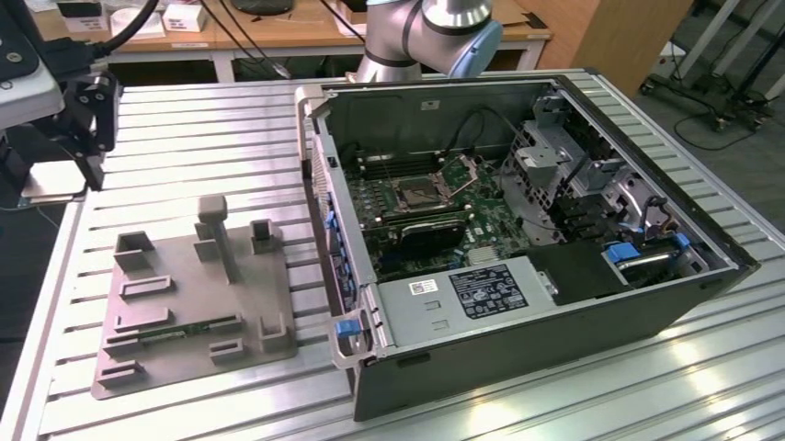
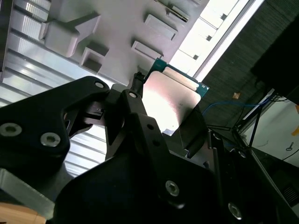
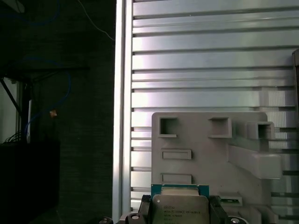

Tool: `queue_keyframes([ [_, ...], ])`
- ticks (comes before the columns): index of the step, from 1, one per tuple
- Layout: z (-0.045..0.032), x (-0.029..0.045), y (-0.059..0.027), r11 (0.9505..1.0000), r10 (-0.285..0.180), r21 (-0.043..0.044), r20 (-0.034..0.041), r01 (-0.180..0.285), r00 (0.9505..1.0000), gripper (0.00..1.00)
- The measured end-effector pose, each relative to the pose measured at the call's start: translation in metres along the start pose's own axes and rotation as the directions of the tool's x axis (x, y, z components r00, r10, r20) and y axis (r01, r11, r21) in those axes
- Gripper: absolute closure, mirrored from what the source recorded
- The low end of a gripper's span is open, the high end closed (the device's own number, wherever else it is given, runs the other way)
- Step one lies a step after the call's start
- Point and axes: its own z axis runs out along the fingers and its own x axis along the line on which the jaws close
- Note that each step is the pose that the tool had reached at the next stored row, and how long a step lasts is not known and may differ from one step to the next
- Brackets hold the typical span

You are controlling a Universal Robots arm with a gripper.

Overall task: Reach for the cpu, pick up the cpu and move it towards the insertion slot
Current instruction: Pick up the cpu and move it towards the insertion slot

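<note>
The cpu (image 2: 175, 100) has a silvery-grey top and a teal-green rim; the gripper (image 2: 167, 103) is black. The tray (image 1: 184, 303) is matt pale grey, and the table (image 1: 184, 129) under the tray is ribbed silver. Beside the tray, the black case (image 1: 552, 349) shows a green board (image 1: 371, 196) and blue tabs (image 1: 347, 328).

— What stands between the cpu (image 2: 175, 100) in the fingers (image 2: 135, 105) and the insertion slot (image 1: 417, 191)?

— The grey fixture (image 1: 184, 303) with its upright posts (image 1: 215, 225), then the case wall (image 1: 322, 184) on the exterior view's left.

— Any open room?

— Bare ribbed counter (image 1: 209, 129) runs past the fixture to the case (image 1: 516, 322), which is open on top. The slot itself is hemmed in, with a drive cage (image 1: 552, 156) on the exterior view's right, cables (image 1: 472, 129) near, and its bracket (image 1: 460, 168) just beside.
</note>
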Motion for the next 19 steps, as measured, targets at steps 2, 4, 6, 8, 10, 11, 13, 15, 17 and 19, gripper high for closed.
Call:
queue_keyframes([
  [2,-0.0015,0.0000,0.0000,1.0000,0.000,0.0000,-0.0006,0.000,1.0000,0.45],
  [4,-0.0030,0.0000,0.0001,1.0000,0.000,0.0001,-0.0015,0.000,1.0000,0.45],
  [6,-0.0044,-0.0001,0.0002,1.0000,0.000,0.0001,-0.0022,0.000,1.0000,0.45],
  [8,-0.0057,-0.0001,0.0002,1.0000,0.000,0.0000,-0.0029,0.000,1.0000,0.45],
  [10,-0.0072,-0.0001,0.0003,1.0000,0.000,0.0000,-0.0038,0.000,1.0000,0.45],
  [11,-0.0080,-0.0001,0.0003,1.0000,0.000,0.0001,-0.0041,0.000,1.0000,0.45],
  [13,-0.0094,-0.0002,0.0003,1.0000,0.000,0.0000,-0.0047,0.000,1.0000,0.45],
  [15,-0.0110,-0.0002,0.0004,1.0000,0.001,0.0000,-0.0056,-0.001,1.0000,0.45],
  [17,-0.0125,-0.0002,0.0004,1.0000,0.001,0.0000,-0.0063,-0.001,1.0000,0.45],
  [19,-0.0141,-0.0002,0.0005,1.0000,0.001,0.0000,-0.0072,-0.001,1.0000,0.45],
])
